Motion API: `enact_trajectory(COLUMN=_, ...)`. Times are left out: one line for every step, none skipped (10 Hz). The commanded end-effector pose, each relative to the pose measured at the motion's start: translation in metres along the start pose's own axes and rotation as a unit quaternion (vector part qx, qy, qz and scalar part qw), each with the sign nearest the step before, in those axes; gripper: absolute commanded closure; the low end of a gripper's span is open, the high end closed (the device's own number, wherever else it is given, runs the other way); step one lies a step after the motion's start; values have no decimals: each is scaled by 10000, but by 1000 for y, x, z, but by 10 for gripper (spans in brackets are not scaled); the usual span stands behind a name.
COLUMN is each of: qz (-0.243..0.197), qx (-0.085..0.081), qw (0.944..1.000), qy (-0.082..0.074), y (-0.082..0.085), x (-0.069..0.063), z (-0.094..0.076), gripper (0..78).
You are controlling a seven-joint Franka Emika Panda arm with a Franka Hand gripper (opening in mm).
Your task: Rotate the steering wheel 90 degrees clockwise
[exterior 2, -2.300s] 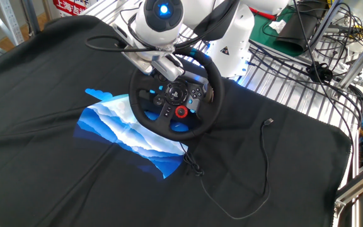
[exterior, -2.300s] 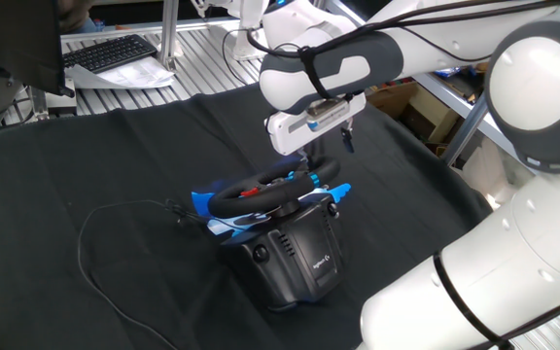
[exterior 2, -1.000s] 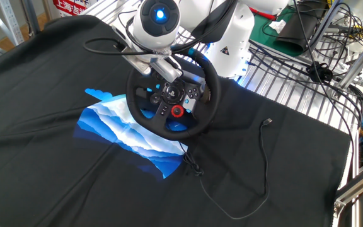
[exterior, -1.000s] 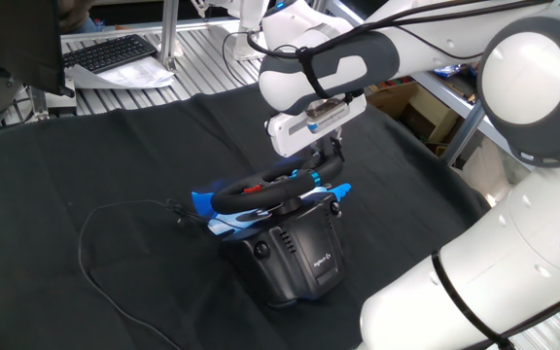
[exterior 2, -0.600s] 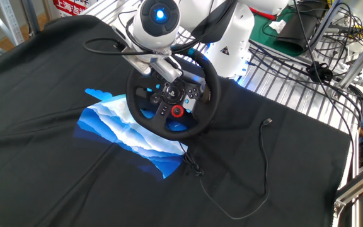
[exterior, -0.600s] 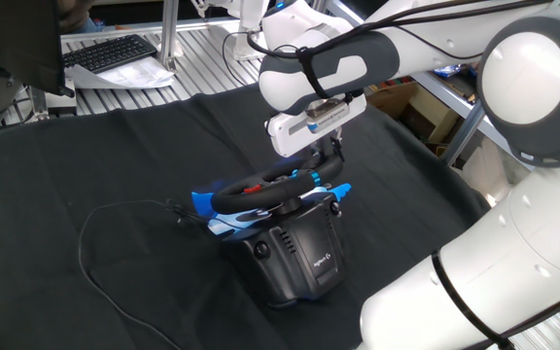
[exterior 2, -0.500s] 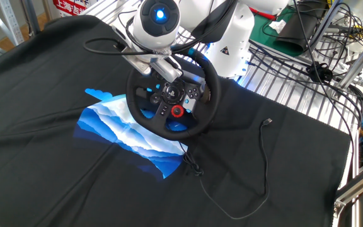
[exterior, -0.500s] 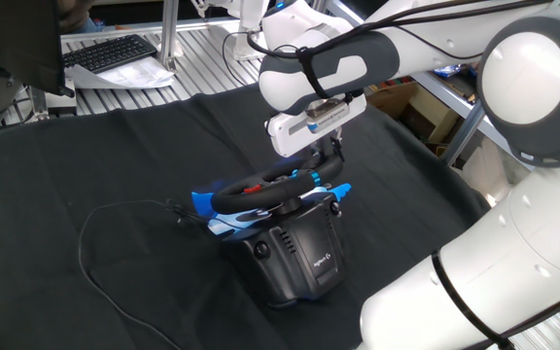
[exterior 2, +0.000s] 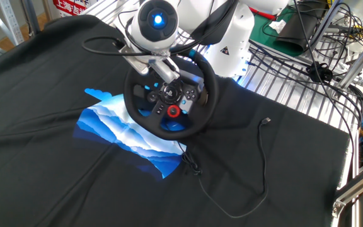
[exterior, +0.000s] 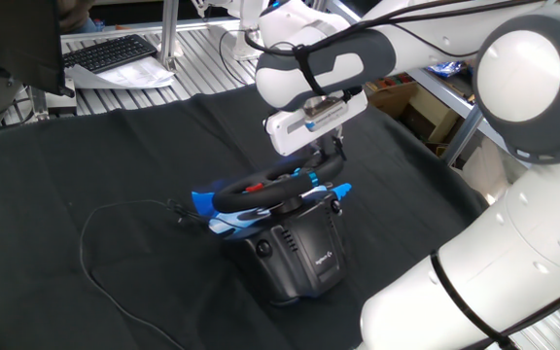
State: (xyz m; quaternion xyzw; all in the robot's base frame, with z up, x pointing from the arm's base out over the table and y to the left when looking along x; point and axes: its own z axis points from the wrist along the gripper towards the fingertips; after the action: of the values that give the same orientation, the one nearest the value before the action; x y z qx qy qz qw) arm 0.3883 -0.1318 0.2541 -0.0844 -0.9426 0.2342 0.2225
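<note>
The steering wheel [exterior: 261, 198] sits tilted on top of its boxy black base [exterior: 295, 255], near the middle of the black cloth. In the other fixed view, the steering wheel [exterior 2: 169, 133] faces the camera, showing a red hub button and blue paddles behind the rim. My gripper [exterior: 325, 163] comes down from the white arm onto the far side of the rim. There the gripper [exterior 2: 169, 77] is shut on the wheel's upper part, near the hub. The contact itself is partly hidden by the wrist.
A thin black cable [exterior: 105, 216] loops over the cloth left of the base. The cable [exterior 2: 257, 183] also trails towards the front edge. A blue-and-white print [exterior 2: 121, 129] lies beside the wheel. A keyboard [exterior: 110, 52] lies on the metal rack at the back.
The gripper and the wheel's upper rim have shifted a little to the left in the other fixed view. The hub and red button turned slightly with them. The base shifted slightly too.
</note>
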Motion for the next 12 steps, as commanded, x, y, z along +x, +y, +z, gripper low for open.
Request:
enact_trajectory(qz=236, qx=214, qw=9995, qy=71, y=-8, x=3, z=-7, gripper=764)
enact_trajectory(qz=294, qx=214, qw=9993, qy=79, y=-8, x=3, z=-7, gripper=764)
enact_trajectory(qz=328, qx=220, qw=9992, qy=78, y=-8, x=3, z=-7, gripper=764)
enact_trajectory(qz=449, qx=224, qw=9987, qy=72, y=-8, x=3, z=-7, gripper=764)
enact_trajectory(qz=463, qx=224, qw=9986, qy=71, y=-8, x=3, z=-7, gripper=764)
enact_trajectory(qz=605, qx=234, qw=9979, qy=68, y=-8, x=3, z=-8, gripper=764)
enact_trajectory(qz=690, qx=268, qw=9972, qy=70, y=-8, x=3, z=-8, gripper=764)
enact_trajectory(qz=745, qx=313, qw=9967, qy=68, y=-8, x=3, z=-8, gripper=764)
enact_trajectory(qz=789, qx=371, qw=9962, qy=85, y=-8, x=3, z=-8, gripper=764)
enact_trajectory(qz=789, qx=402, qw=9960, qy=116, y=-8, x=3, z=-8, gripper=764)
enact_trajectory(qz=789, qx=406, qw=9960, qy=141, y=-8, x=3, z=-8, gripper=764)
enact_trajectory(qz=833, qx=410, qw=9956, qy=143, y=-8, x=3, z=-8, gripper=764)
